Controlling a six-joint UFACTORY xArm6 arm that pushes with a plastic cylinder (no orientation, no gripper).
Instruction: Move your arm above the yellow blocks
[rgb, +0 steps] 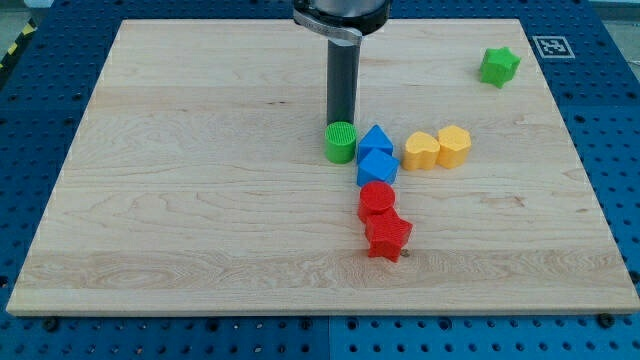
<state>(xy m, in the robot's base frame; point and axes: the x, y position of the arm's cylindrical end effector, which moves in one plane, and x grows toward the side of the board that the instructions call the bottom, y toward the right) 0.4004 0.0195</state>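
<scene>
The arm carried no claw at all, only the straight dark rod, so there was nothing to call wide, narrow or holding; my tip (341, 120) stood on the wooden board (180, 200) just behind the green cylinder (340, 142), toward the view's top, and its very end was partly hidden by that block, so I could not say for certain whether it touched it. The task's things, the two yellow blocks, lay side by side and touching to the view's right of the tip: the yellow heart-like block (421, 150) nearer, the other yellow block (454, 145) beyond it (its shape looked many-sided, though I could not make it out firmly). Between the tip and the yellow pair sat two blue blocks, the upper blue block (375, 140) just beside the green cylinder and the lower blue block (377, 166) below it, with a red cylinder (377, 199) and a red star (388, 238) trailing toward the view's bottom. A green star (498, 65) rested well apart near the board's top right corner. By my judgement the step in hand was the approach, not yet finished, since the tip sat left of the yellow pair instead of above it. The next move called for sliding toward the view's right along a line above the blue blocks, keeping clear of them, and stopping over the yellow pair.
</scene>
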